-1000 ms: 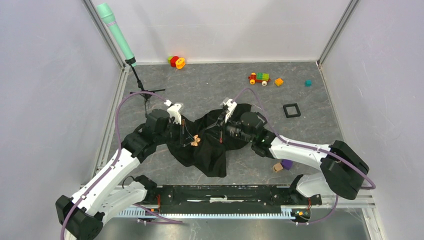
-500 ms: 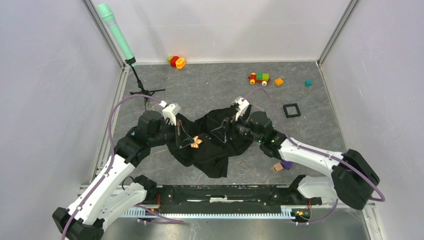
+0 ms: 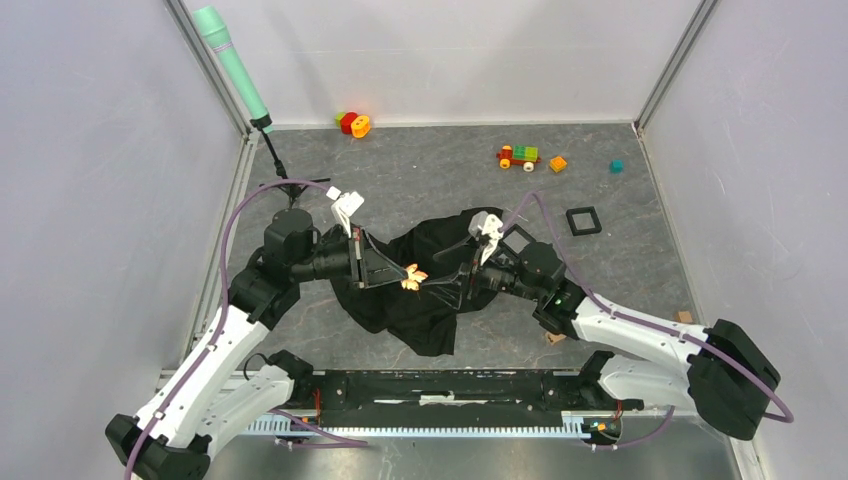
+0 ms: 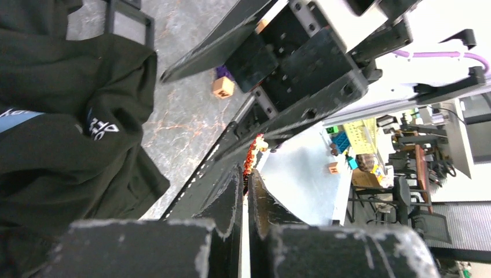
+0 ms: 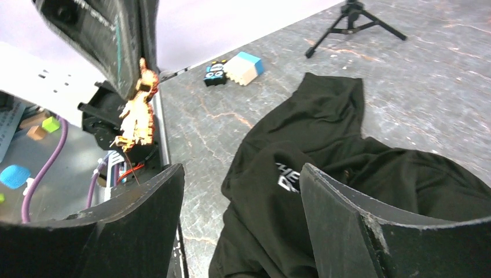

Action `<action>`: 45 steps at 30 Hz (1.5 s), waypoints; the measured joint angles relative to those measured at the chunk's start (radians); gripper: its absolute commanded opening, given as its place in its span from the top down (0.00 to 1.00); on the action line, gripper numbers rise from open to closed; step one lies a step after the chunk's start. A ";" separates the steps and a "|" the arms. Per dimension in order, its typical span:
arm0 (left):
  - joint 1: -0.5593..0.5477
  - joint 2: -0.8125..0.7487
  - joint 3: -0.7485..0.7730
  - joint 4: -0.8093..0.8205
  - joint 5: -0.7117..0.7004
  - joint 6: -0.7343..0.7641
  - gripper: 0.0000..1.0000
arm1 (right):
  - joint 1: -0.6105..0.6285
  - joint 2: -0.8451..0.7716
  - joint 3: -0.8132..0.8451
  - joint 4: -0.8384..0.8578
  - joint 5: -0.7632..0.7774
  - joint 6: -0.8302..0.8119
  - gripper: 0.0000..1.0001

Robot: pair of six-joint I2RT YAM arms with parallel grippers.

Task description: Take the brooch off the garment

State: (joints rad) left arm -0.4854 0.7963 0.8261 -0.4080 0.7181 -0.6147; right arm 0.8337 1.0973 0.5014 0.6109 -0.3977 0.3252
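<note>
The brooch [image 3: 412,277], a small orange-and-cream flower pin, is pinched in the tips of my left gripper [image 3: 402,274], which is shut on it. In the right wrist view the brooch [image 5: 138,116] hangs in the air, clear of the cloth, with a thin pin pointing down. The garment [image 3: 430,300], a black T-shirt with white text, lies crumpled in the middle of the floor. My right gripper [image 3: 458,278] stands open just right of the brooch. Its fingers [image 5: 370,231] are spread above the garment [image 5: 324,168] and hold nothing. In the left wrist view the brooch [image 4: 253,152] shows edge-on at the fingertips.
A green microphone [image 3: 235,70] on a tripod [image 3: 290,185] stands at the back left. Toys lie along the back: an orange ring [image 3: 360,126], a toy train [image 3: 518,156], an orange cube [image 3: 558,164], a teal cube [image 3: 617,166]. A black square frame [image 3: 583,220] and a wooden block [image 3: 553,337] lie at the right.
My right gripper has opened, let go of the shirt and pulled back to the right. My left gripper has carried the brooch up and to the right, off the cloth.
</note>
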 measured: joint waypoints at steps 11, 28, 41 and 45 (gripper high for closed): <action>0.000 0.004 0.020 0.045 0.050 -0.047 0.98 | 0.064 0.034 0.023 0.057 -0.056 -0.011 0.23; 0.000 0.010 0.020 0.040 0.047 -0.042 0.98 | 0.066 0.050 0.023 0.212 -0.100 0.148 0.37; 0.000 -0.021 0.018 0.044 0.077 -0.026 0.98 | 0.066 0.106 0.023 0.364 -0.134 0.307 0.53; 0.000 -0.031 0.011 0.048 0.082 -0.023 0.98 | 0.066 0.124 0.023 0.410 -0.145 0.357 0.55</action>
State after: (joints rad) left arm -0.4854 0.7650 0.8368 -0.3603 0.8005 -0.6373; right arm 0.8997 1.2217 0.5243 1.0214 -0.5423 0.6827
